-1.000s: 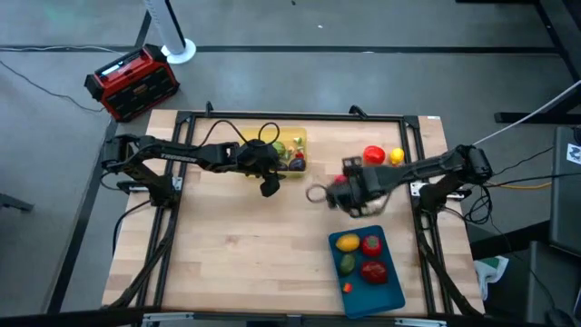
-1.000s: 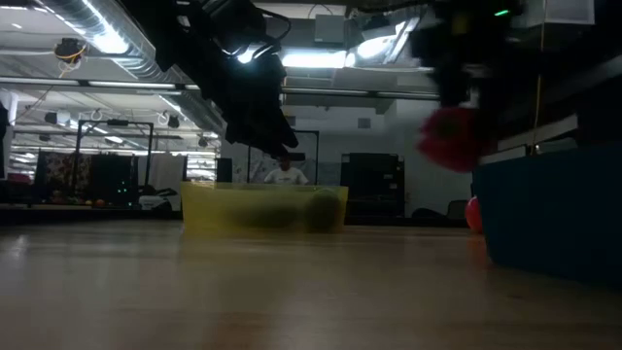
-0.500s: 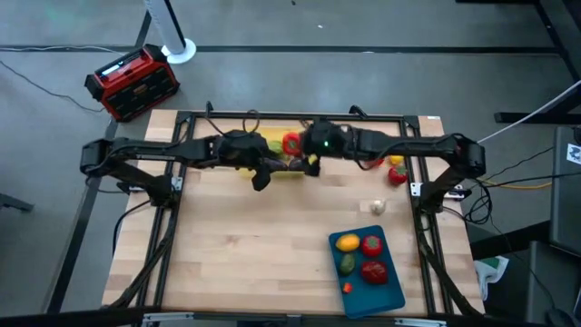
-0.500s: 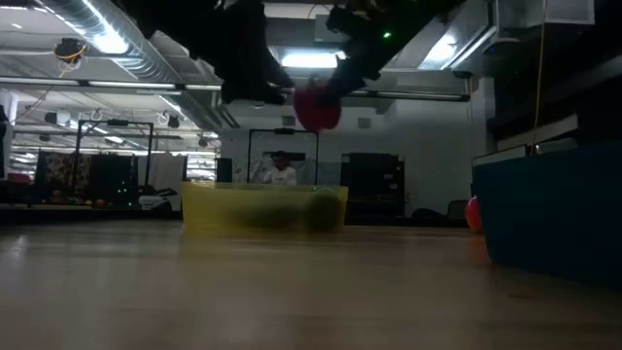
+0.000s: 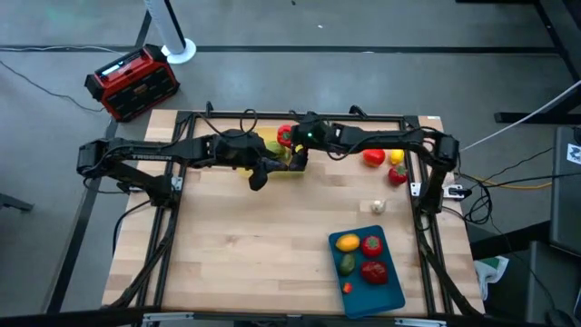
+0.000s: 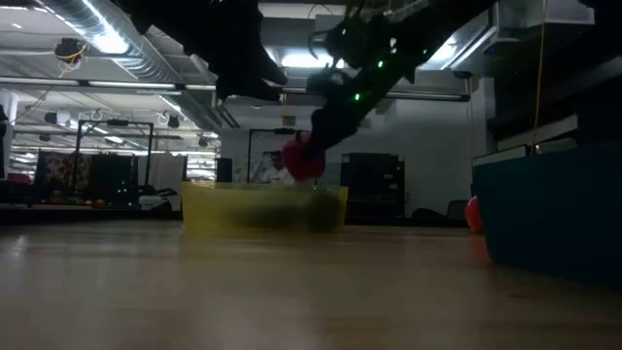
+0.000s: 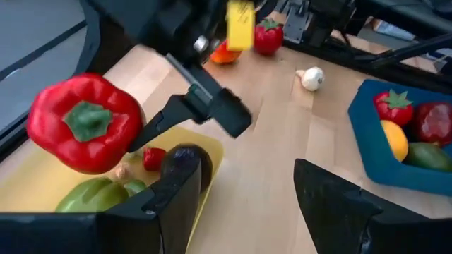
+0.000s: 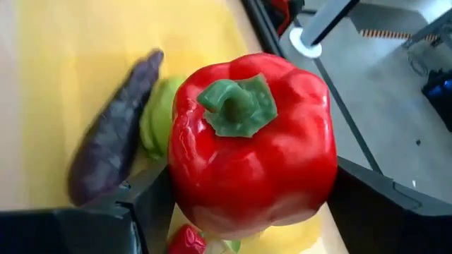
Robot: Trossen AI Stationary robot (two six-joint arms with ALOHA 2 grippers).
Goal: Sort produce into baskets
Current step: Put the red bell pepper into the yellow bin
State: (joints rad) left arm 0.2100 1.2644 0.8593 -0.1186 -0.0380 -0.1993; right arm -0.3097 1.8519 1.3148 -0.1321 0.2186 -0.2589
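Wooden table (image 5: 272, 236), red pepper (image 5: 287, 136) in right hand (image 5: 292, 141)

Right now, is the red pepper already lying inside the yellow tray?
No. The right gripper holds the red pepper between its jaws above the yellow tray, where the eggplant lies.

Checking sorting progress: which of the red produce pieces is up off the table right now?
The red bell pepper with the green stem, held in the right tool above the yellow basket. The other red pieces lie on the table or in the blue or yellow basket.
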